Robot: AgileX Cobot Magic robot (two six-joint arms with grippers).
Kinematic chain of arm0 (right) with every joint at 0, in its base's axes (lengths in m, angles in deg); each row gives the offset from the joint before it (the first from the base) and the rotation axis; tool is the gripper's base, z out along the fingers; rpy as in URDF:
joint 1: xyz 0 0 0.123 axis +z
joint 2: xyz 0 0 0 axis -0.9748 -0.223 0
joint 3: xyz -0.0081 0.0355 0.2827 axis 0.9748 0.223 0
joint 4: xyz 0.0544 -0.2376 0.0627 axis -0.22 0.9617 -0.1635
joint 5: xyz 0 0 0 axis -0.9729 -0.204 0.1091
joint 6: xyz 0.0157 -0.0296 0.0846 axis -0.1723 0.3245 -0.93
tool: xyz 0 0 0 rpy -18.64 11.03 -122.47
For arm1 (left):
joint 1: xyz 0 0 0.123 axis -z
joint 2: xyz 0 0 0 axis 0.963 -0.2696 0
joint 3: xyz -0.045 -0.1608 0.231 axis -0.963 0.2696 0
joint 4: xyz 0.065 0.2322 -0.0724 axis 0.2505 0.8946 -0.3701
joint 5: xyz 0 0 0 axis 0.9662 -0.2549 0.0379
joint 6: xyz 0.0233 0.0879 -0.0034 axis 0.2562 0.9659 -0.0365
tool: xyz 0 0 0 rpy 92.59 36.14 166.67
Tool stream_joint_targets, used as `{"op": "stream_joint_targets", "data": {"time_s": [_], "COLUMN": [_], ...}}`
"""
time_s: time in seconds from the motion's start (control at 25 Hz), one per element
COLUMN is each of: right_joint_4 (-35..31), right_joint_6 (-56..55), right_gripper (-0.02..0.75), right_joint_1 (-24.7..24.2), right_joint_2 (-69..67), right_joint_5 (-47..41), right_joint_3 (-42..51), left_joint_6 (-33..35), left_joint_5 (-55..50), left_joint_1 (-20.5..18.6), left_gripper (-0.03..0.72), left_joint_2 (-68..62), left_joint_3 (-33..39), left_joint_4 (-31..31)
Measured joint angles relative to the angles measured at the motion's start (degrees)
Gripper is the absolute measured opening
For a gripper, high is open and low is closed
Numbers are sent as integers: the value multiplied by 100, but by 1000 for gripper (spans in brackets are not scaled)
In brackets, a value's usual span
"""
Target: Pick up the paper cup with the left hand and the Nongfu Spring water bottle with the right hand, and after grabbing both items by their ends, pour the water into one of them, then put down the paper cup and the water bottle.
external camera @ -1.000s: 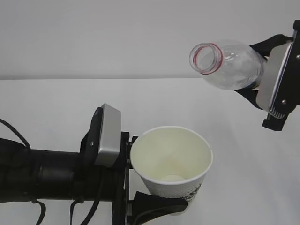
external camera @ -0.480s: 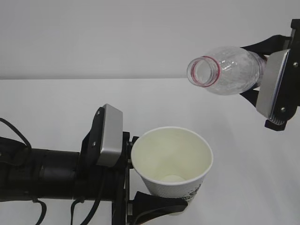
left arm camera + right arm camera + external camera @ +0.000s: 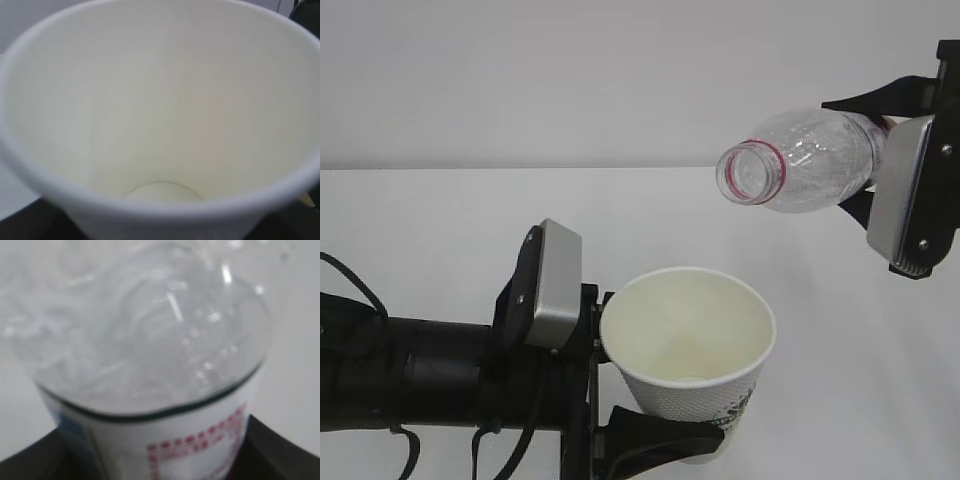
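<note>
White tabletop (image 3: 440, 220) w/ a pale grey wall behind fills the exterior view. Left hand (image 3: 620, 385) comes in from 9 o'clock, jaws clenched round the lower body of the paper cup (image 3: 688, 345), which is held upright off the surface at 6 o'clock of frame, mouth open to the top. Right hand (image 3: 865, 170) at 2 o'clock grips the Nongfu Spring water bottle (image 3: 800, 160) by its base end; bottle lies near horizontal, cap off, red-ringed mouth pointing toward 9 o'clock and sitting above and a bit right of the cup rim, well apart from it. No stream visible, and can't tell if any water is in the bottle. Left wrist view: cup (image 3: 160, 115) interior fills the frame, cream, bottom looks dry; black jaws blurred at both lower corners. Right wrist view: bottle (image 3: 145, 355) close-up, blurred clear ribs above the red-and-white label, black jaws at both lower corners pressing its sides. Judgement: both pick-ups done, tilt under way; the pour itself not shown as done, then both items need setting down.
</note>
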Motion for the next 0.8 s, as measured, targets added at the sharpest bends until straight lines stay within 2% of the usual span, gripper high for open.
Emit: {"op": "stream_joint_targets", "data": {"time_s": [0.28, 0.8], "right_joint_4": [0, 4], "right_joint_6": [155, 379], "right_gripper": [485, 485], "right_joint_1": [0, 0], "right_joint_2": [0, 0], "right_joint_5": [0, 0], "right_joint_3": [-8, -205], "left_joint_6": [-13, -13], "left_joint_5": [4, 38], "left_joint_1": [198, 198], "left_gripper": [546, 545], "left_joint_2": [0, 0], "left_joint_3": [0, 0], "left_joint_4": [0, -59]}}
